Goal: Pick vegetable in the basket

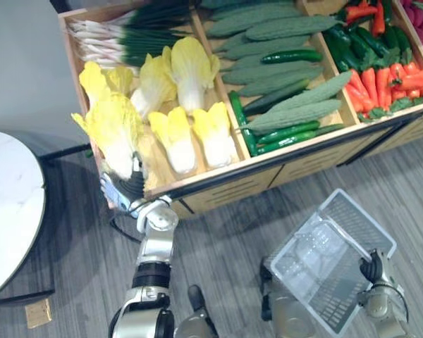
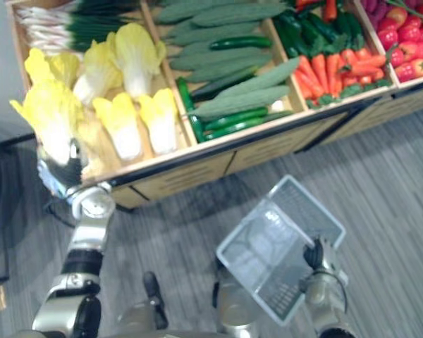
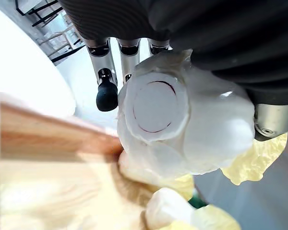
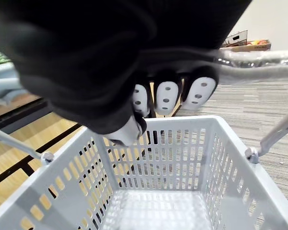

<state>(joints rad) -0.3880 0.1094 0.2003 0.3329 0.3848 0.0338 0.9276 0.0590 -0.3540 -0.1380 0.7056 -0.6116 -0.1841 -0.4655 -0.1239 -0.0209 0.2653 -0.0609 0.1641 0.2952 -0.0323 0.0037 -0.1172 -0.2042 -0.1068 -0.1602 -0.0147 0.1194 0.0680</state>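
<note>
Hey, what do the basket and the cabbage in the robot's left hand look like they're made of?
Basket: light grey moulded plastic, matte, judging by its slotted walls; the handle looks like the same plastic, with a glossy clear wrap on its grip. Cabbage: likely a plastic replica, since its white base is smooth and glossy with a neat circular mark, but real leaf cannot be ruled out.

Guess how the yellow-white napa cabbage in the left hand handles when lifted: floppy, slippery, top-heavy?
The yellow-white napa cabbage shows a smooth, glossy cut base, like moulded plastic: probably stiff, light, somewhat slippery. The left hand curls round only that base, leafy top above it, so it may tip.
</note>
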